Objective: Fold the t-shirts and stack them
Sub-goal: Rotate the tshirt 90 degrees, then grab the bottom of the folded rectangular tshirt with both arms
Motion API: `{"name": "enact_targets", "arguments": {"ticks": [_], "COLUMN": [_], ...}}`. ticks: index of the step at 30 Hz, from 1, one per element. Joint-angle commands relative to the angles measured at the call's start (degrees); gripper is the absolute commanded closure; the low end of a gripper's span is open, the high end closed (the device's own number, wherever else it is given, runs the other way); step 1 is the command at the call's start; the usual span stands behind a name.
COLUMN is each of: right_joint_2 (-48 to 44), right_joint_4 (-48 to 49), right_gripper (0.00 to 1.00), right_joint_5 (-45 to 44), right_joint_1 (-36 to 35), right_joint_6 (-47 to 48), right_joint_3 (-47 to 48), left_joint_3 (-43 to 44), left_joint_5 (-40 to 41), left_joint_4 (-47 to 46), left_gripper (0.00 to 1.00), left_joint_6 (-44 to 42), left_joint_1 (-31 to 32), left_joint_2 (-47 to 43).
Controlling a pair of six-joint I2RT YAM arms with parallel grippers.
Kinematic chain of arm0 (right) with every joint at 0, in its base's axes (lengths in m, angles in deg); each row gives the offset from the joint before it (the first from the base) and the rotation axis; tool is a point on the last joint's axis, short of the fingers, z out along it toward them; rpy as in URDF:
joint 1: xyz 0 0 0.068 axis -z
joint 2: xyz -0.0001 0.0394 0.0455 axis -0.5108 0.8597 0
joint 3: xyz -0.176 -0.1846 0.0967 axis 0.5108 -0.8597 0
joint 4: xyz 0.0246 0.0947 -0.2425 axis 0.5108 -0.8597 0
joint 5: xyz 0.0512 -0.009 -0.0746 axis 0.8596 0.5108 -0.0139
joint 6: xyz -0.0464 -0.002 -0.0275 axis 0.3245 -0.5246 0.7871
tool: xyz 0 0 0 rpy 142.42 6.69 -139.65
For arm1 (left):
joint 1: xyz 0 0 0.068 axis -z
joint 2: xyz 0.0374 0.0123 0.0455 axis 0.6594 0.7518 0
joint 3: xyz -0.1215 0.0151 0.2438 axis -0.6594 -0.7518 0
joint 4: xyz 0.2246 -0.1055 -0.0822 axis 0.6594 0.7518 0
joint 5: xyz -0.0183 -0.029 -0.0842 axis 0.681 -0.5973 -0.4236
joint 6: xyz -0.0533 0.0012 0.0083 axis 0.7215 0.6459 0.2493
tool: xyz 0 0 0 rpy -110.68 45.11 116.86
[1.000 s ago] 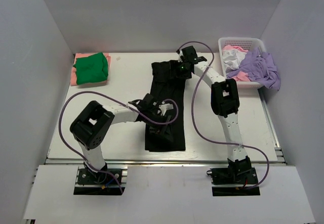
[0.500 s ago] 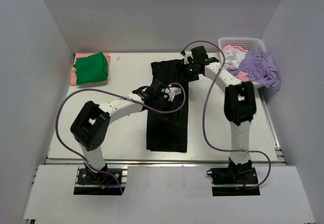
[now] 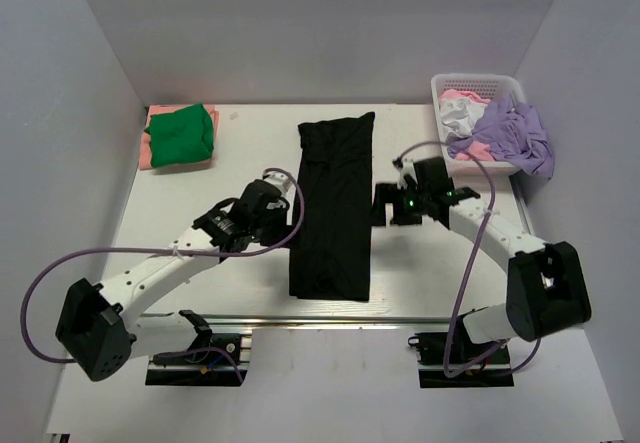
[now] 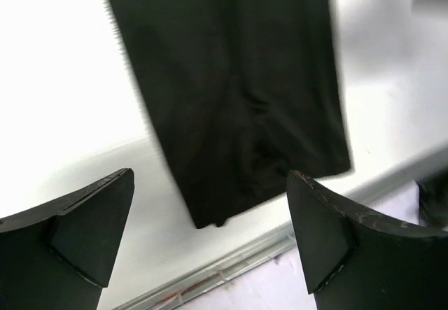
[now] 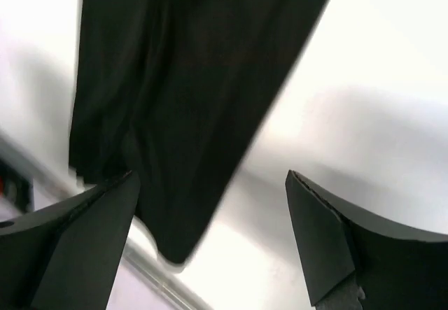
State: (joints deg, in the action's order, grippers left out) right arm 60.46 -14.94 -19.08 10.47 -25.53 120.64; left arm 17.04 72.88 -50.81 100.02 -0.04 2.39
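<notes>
From above, the black shirt [image 3: 333, 208] lies flat on the table [image 3: 230, 163] as a long narrow strip, running from the far middle down to the near edge. The left gripper [image 3: 282, 193] sits just beside the strip's left edge, about halfway along, and the right gripper [image 3: 384, 204] is just off its right edge at much the same level; both have their jaws spread wide and hold nothing. A folded green shirt [image 3: 181, 133] rests on a salmon-pink one [image 3: 149, 150] in the far left corner, well apart from the black shirt. At the far right a white basket [image 3: 478, 83] holds a lavender shirt [image 3: 512, 129] that spills over its right rim, a white shirt [image 3: 457, 115] and a pale pink one [image 3: 462, 95]. In the left wrist view, the two dark fingers [image 4: 84, 233] stand far apart with nothing between them, and the near end of the black shirt [image 4: 231, 93] lies on the white surface beyond, its corner close to the table's metal edge. In the right wrist view, the fingers [image 5: 329, 240] are likewise wide apart and empty, with the black strip [image 5: 182, 79] crossing the blurred picture at a slant past the left finger.
</notes>
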Motion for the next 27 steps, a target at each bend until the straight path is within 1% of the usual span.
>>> {"name": "enact_targets", "arguments": {"ticks": [1,2,3,4,5,6,7,9,12,14,15,16,17,18,19,21,22,23,25,27], "right_joint_2": [-6.61,-7.67,-9.08,-10.83,-10.15,-10.32,-11.1,-11.29,-11.2,-10.76,-10.67,-10.33,-9.8,-9.62,-9.36,-7.08,-6.29,-5.41,-4.26,-2.42], "right_joint_4": [1.63,-2.11,-3.89,-6.52,-7.5,-7.25,-6.12,-4.88,-4.52,-4.17,-3.91,-0.95,0.3,3.44,4.61,3.49,3.74,4.17,6.02,5.94], "right_gripper": [0.1,0.1,0.1,0.1,0.1,0.1,0.1,0.1,0.1,0.1,0.1,0.1,0.12,0.14,0.14,0.16,0.17,0.17,0.21,0.29], "right_joint_5": [11.21,11.32,10.62,10.01,9.91,10.26,12.53,13.42,13.08,11.94,11.06,10.88,11.49,12.02,12.54,12.55,12.46,12.63,12.64,13.25], "right_joint_1": [-0.93,-2.06,-2.68,-3.12,-4.43,-4.97,-5.41,-7.07,-9.1,-10.07,-10.42,-11.12,-11.13,-11.65,-12.0,-12.53,-12.88,-13.15,-13.76,-14.02], "right_joint_6": [-5.89,-5.56,-5.12,-5.11,-5.55,-6.68,-8.52,-11.34,-13.8,-15.65,-16.1,-17.32,-18.72,-19.43,-19.96,-19.97,-19.79,-19.79,-20.23,-20.14], "right_joint_3": [-9.67,-11.46,-12.26,-12.53,-13.14,-14.98,-16.73,-18.93,-21.23,-23.15,-23.69,-24.04,-25.0,-25.88,-26.07,-25.11,-25.19,-25.45,-25.72,-25.19], "left_joint_3": [-4.47,-5.44,-7.28,-8.17,-8.96,-9.49,-10.19,-10.81,-12.39,-13.79,-13.8,-14.67,-15.37,-15.38,-15.38,-15.99,-16.0,-16.61,-18.62,-19.42], "left_joint_5": [8.98,7.84,6.87,4.16,2.05,0.29,-3.21,-6.74,-7.99,-9.66,-10.88,-12.02,-13.17,-15.09,-15.72,-16.78,-16.78,-17.48,-18.28,-19.07], "left_joint_4": [2.37,2.37,2.37,1.5,0.1,0.09,-0.61,-1.14,-2.28,-3.59,-4.3,-5.17,-5.79,-6.84,-6.85,-7.55,-7.56,-8.25,-8.88,-8.88], "left_gripper": [0.0,0.0,0.0,0.0,0.0,0.0,0.0,0.0,0.0,0.04,0.04,0.04,0.04,0.07,0.08,0.14,0.14,0.17,0.23,0.3], "left_joint_6": [5.97,5.98,5.98,6.59,6.59,6.59,6.59,6.59,6.59,5.89,5.19,4.58,4.05,3.52,3.52,2.99,2.99,2.99,2.99,2.99], "left_joint_1": [-1.04,-1.05,-1.05,-1.57,-1.57,-1.57,-1.57,-1.57,-1.57,-1.57,-0.7,-0.69,-0.69,-0.69,-0.69,-0.69,-0.69,-0.69,-0.69,-0.69], "left_joint_2": [-2.15,-2.15,-2.15,-1.02,1.0,2.15,3.29,5.66,5.68,5.68,5.68,5.68,6.89,7.69,8.57,10.67,10.69,11.38,11.39,11.39]}}
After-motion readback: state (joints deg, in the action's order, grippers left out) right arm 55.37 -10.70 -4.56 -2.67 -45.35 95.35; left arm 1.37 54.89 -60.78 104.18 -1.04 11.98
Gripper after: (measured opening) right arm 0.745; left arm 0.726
